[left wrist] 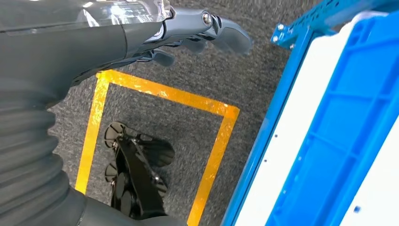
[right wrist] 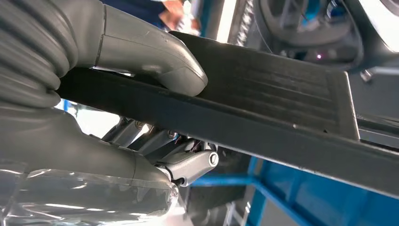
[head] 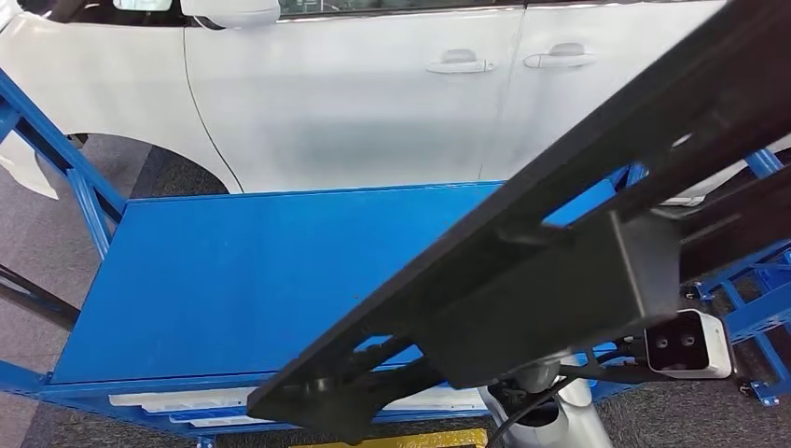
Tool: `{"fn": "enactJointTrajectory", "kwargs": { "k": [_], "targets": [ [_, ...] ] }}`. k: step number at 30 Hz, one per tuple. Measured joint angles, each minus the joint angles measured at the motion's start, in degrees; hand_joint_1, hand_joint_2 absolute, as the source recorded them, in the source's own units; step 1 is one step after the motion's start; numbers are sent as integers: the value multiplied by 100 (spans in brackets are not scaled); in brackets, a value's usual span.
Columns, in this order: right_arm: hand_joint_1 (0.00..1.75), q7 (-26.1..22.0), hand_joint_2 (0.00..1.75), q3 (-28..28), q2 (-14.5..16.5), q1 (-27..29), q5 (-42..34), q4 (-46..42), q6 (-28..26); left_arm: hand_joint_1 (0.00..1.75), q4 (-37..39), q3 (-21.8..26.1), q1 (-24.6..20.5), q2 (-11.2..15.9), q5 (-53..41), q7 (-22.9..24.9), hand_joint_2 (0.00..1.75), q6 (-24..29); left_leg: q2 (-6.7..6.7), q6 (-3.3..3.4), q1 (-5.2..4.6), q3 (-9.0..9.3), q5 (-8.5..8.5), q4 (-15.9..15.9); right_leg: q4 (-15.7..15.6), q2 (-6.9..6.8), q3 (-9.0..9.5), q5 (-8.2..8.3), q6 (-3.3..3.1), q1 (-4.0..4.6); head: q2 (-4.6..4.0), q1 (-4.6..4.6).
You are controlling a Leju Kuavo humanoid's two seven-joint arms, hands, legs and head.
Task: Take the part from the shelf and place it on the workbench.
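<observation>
Presently, the following is recorded.

Part (head: 522,280): a long black plastic panel with cut-out slots and a boxy middle section. It is held in the air, slanting from the lower centre of the head view up to the upper right corner. It hangs over the right portion of the desk and is not yet set down.

Right hand (right wrist: 117,108): clamped on the part. In the right wrist view the thick grey thumb (right wrist: 155,56) is pressed on one face of the panel, and the lighter fingers (right wrist: 188,162) are curled under the opposite face. The panel is pinched between them.

Left hand (left wrist: 188,37): hung low beside the blue frame, above grey carpet and a yellow taped square (left wrist: 155,136). Its fingers are loosely curled, and nothing is held in them.

Desk (head: 242,280): a flat blue top on a blue frame, in the centre and left of the head view. A white car (head: 373,93) stands just behind it, across the top of the frame.

Step in hand, as judged: carrying the part over the desk for placing. For this to be done well, the panel should be levelled before lowering, so that one end is not struck first. It should be brought toward the bare middle of the top, kept off the car door, and released only once its length is supported.
</observation>
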Motion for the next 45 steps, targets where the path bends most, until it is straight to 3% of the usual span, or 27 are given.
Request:
{"fn": "enactJointTrajectory", "kwargs": {
  "k": [2, 3, 6, 8, 9, 11, 12, 13, 14, 15, 16, 18, 19, 22, 24, 27, 28, 29, 30, 33, 34, 37, 39, 42, 43, 44, 45],
  "targets": [
    [175, 16, 175, 29, -47, -5, 135, -2, 131, 0, 0, 3, -23, 9, -5, -11, 175, 4, 11, 40, -7, 411, 289, -799, 51, 6, -3, -25, 43, 7, 0, 2],
    [175, 43, 175, 51, -57, -13, 216, -5, 167, 0, 0, 3, -34, 11, -10, -16, 175, 5, 10, 72, -15, 535, 357, -1046, 71, 7, -8, -32, 71, 15, 1, 3],
    [175, 187, 175, 119, -71, -46, 387, -16, 154, 0, 0, 3, -42, 13, -32, -15, 175, 6, -6, 172, -32, 570, 385, -1143, 80, 9, -19, -24, 154, 25, 1, 5],
    [175, 267, 175, 152, -90, -76, 450, -14, 133, 0, 0, 3, -46, 14, -43, -7, 175, 5, -3, 239, -16, 581, 424, -1181, 203, 15, -71, -125, 220, 13, 1, 15],
    [175, 294, 175, 175, -101, -92, 479, -8, 117, 0, 0, 3, -51, 14, -43, -5, 175, 4, -1, 267, -6, 584, 445, -1200, 420, 17, -167, -266, 256, 2, 1, 22],
    [175, 340, 175, 229, -123, -111, 551, 17, 62, 0, 0, 3, -57, 16, -43, -3, 175, 0, 2, 292, -7, 565, 462, -1202, 1136, 18, -495, -636, 317, -26, 1, 35],
    [175, 360, 175, 259, -134, -117, 599, 38, 8, 0, 0, 3, -56, 18, -43, -2, 175, -4, 2, 295, -10, 556, 464, -1199, 1481, 18, -656, -761, 336, -38, 1, 35],
    [175, 385, 175, 292, -144, -128, 657, 67, -69, 0, 0, 4, -55, 19, -44, -1, 175, -10, 1, 295, -11, 551, 465, -1195, 1668, 18, -744, -787, 345, -46, 1, 36],
    [175, 412, 175, 331, -151, -151, 720, 104, -170, 0, 0, 4, -54, 20, -47, 0, 175, -18, -2, 294, -12, 549, 465, -1190, 1638, 18, -729, -707, 342, -52, 1, 36],
    [175, 439, 175, 373, -155, -185, 781, 145, -287, 0, 0, 4, -56, 20, -52, 1, 175, -28, -6, 290, -13, 551, 464, -1186, 1382, 19, -602, -537, 325, -55, 1, 37],
    [175, 461, 175, 421, -157, -230, 839, 199, -408, 0, 0, 4, -61, 18, -64, 1, 175, -39, -11, 283, -13, 554, 465, -1183, 979, 21, -400, -331, 292, -51, 1, 37],
    [175, 454, 175, 527, -156, -344, 944, 356, -605, 0, 0, 3, -77, 11, -99, 2, 175, -67, -16, 240, -27, 544, 470, -1174, 277, 22, -63, -81, 219, -20, 1, 34],
    [175, 411, 175, 590, -155, -397, 1003, 482, -683, 0, 0, 3, -83, 8, -116, 2, 175, -88, -15, 210, -28, 536, 475, -1173, 117, 24, 5, -46, 189, -1, 1, 33],
    [175, 209, 175, 788, -148, -476, 1209, 951, -827, 0, 0, 3, -90, 8, -135, -7, 175, -145, -11, 96, -16, 527, 493, -1188, 25, 13, 10, 12, 108, 8, 1, 31],
    [175, 104, 175, 916, -105, -517, 1317, 1247, -864, 0, 0, 2, -91, 7, -137, -16, 175, -156, -6, 46, -14, 434, 283, -954, -54, -8, 11, 86, 45, -21, 1, 25],
    [175, 61, 175, 1086, -9, -574, 1379, 1635, -876, 0, 0, 1, -87, 4, -134, -26, 175, -163, 0, -4, -4, 26, -342, 103, -60, -25, -63, 143, 0, -16, 1, 14],
    [175, 62, 175, 1132, 11, -583, 1382, 1735, -875, 0, 0, 1, -82, 4, -133, -28, 175, -161, 0, -19, -3, -53, -428, 342, -40, -30, -100, 155, 0, -13, 1, 14],
    [175, 63, 175, 1173, 27, -592, 1383, 1817, -871, 0, 0, 1, -77, 4, -131, -29, 175, -156, 1, -29, 0, -30, -406, 371, -13, -33, -140, 166, 6, -14, 1, 14],
    [175, 66, 175, 1211, 44, -605, 1383, 1884, -866, 0, 0, 1, -75, 5, -129, -30, 175, -149, 3, -35, 7, 112, -284, 161, 22, -35, -181, 175, 15, -16, 1, 14],
    [175, 81, 175, 1312, 106, -665, 1373, 2004, -849, 0, 0, 1, -87, 5, -118, -22, 175, -114, -2, 0, 20, 713, 104, -914, 142, -30, -292, 203, 66, -4, 1, 15],
    [175, 85, 175, 1344, 124, -686, 1367, 2030, -846, 0, 0, 1, -89, 5, -115, -14, 175, -100, -7, 33, 13, 776, 146, -1066, 166, -26, -318, 220, 95, 6, 1, 18],
    [175, 85, 175, 1422, 146, -719, 1348, 2107, -846, 0, 0, 3, -78, 2, -110, 18, 175, -37, -10, 153, -3, 720, 243, -1085, 168, -16, -354, 288, 208, 5, 1, 21],
    [175, 73, 175, 1454, 148, -729, 1328, 2155, -858, 0, 0, 3, -82, -2, -108, 45, 175, -1, 2, 231, 10, 651, 351, -1105, 354, -4, -448, 73, 283, -18, 1, 30],
    [175, 62, 175, 1488, 149, -739, 1315, 2207, -919, 0, 0, 3, -84, -4, -107, 73, 175, 36, 13, 281, 14, 432, 524, -1110, 1401, 5, -794, -702, 355, -39, 1, 49],
    [175, 62, 175, 1496, 149, -739, 1316, 2220, -948, 0, 0, 3, -81, -4, -107, 78, 175, 48, 14, 280, 11, 348, 581, -1106, 1710, 5, -850, -848, 363, -41, 1, 48],
    [175, 62, 175, 1500, 150, -740, 1317, 2229, -973, 0, 0, 3, -79, -4, -108, 81, 175, 60, 14, 278, 7, 270, 637, -1104, 1830, 5, -808, -869, 358, -39, 1, 49],
    [175, 63, 175, 1503, 154, -744, 1320, 2234, -996, 0, 0, 3, -77, -5, -108, 85, 175, 69, 13, 274, 2, 198, 692, -1103, 1726, 5, -654, -786, 340, -35, 1, 50]
  ]
}}
